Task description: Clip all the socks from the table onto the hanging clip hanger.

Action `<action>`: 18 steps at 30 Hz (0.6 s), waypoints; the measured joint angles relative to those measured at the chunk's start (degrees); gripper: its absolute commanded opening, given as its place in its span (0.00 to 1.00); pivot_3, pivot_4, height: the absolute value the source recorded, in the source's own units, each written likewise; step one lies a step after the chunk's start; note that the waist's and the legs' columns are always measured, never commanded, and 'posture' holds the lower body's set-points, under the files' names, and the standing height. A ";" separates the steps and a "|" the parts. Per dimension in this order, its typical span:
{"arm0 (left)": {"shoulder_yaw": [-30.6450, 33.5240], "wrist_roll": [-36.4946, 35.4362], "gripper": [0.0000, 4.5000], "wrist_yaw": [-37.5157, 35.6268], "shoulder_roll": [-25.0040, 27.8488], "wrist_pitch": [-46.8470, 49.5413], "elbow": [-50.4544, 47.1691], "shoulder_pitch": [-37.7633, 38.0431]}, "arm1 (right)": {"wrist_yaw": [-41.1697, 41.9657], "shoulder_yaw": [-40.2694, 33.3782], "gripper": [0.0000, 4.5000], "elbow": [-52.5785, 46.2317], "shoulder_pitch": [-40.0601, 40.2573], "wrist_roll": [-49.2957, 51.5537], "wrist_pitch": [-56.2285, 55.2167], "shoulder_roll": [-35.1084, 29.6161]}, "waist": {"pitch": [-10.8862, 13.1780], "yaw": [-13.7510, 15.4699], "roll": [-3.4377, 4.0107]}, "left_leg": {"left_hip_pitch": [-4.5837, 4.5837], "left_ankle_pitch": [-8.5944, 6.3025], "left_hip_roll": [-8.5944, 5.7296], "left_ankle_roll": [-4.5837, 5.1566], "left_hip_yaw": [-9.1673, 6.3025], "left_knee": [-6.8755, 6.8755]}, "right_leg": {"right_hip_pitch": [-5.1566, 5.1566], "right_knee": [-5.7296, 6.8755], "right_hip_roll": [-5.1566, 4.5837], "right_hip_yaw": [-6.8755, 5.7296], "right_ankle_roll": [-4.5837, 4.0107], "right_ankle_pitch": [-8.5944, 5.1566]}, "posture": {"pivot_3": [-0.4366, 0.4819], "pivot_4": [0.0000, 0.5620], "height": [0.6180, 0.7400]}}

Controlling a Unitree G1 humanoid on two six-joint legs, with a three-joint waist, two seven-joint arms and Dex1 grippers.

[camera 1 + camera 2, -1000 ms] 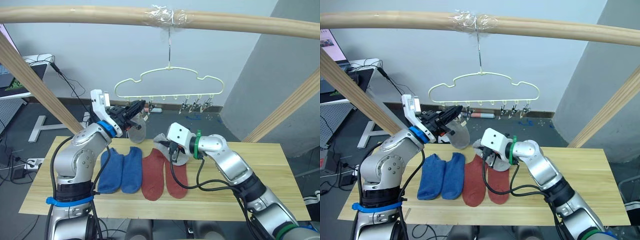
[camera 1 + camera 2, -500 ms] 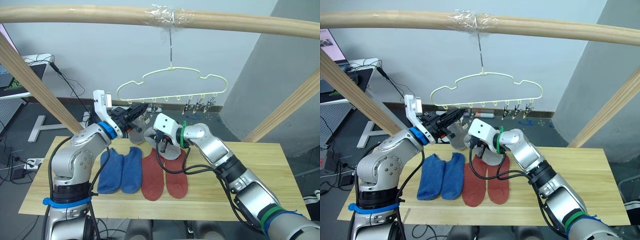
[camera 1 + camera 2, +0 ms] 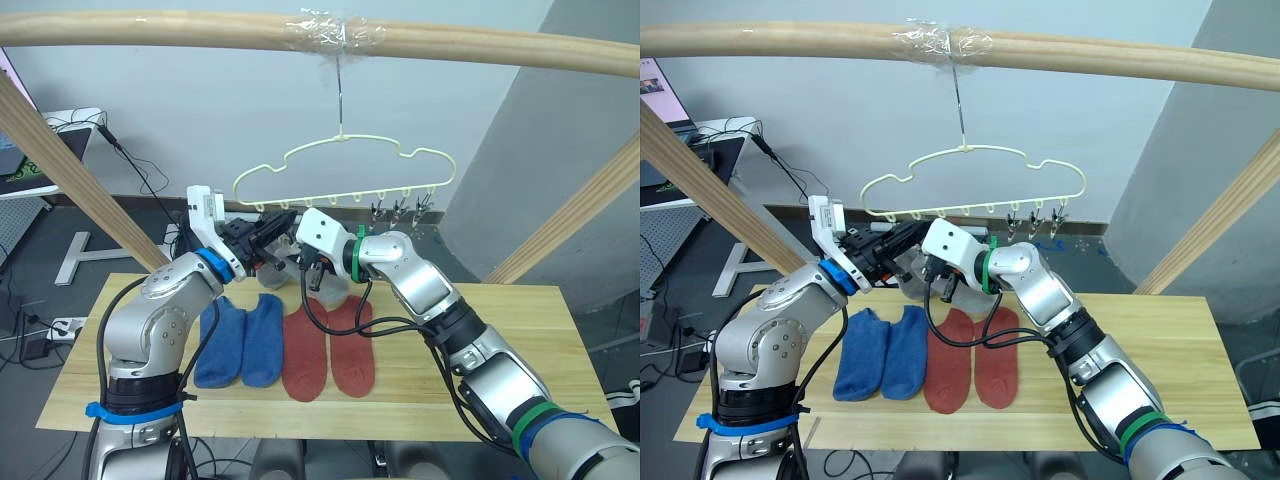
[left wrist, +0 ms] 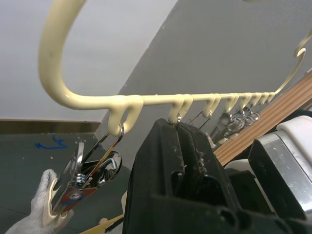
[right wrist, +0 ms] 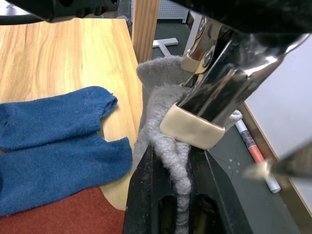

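Our right gripper (image 5: 170,195) is clamped on a grey sock (image 5: 161,105), holding it up at a metal clip (image 5: 214,92) of the clip hanger (image 3: 340,160); our left gripper (image 3: 272,222) is pressed together beside it; blue socks (image 3: 243,340) and red socks (image 3: 330,345) lie mid-table (image 3: 500,370).

No legible text or labels anywhere.
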 measured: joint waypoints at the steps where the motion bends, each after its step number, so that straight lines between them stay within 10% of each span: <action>1: -0.07 0.25 0.00 -0.15 0.04 -0.38 0.00 0.11 | 0.00 -0.03 0.01 0.00 -0.02 0.00 0.01 0.03 | 0.00 0.00 0.00 | 0.00 0.00 0.00 0.00 0.00 0.00 | 0.00 0.00 0.00 0.00 0.00 0.00 | 0.54 0.37 0.71; 5: -0.49 0.92 0.00 -0.79 0.44 -1.55 0.01 0.42 | -0.01 -0.06 0.01 0.00 -0.02 0.03 0.13 0.17 | 0.00 0.00 0.00 | 0.00 0.00 0.00 0.00 0.00 0.00 | 0.00 0.00 0.00 0.00 0.00 0.00 | 0.54 0.37 0.71; 14: -0.91 0.82 0.67 -2.17 1.49 -1.67 -0.02 3.18 | -0.31 -2.09 0.00 -0.13 -0.27 0.88 0.91 1.91 | 0.00 -0.02 0.00 | 0.00 0.00 0.01 0.00 -0.01 -0.01 | -0.01 0.01 0.01 -0.01 0.00 0.00 | 0.55 0.37 0.71; 18: -0.94 0.95 0.67 -3.06 2.58 -1.78 -0.26 4.01 | -0.82 -2.51 0.24 -0.20 -0.27 1.90 1.67 2.37 | 0.01 0.00 0.01 | 0.00 0.00 0.00 0.00 -0.01 -0.02 | -0.01 0.01 0.01 -0.02 0.00 0.00 | 0.56 0.37 0.71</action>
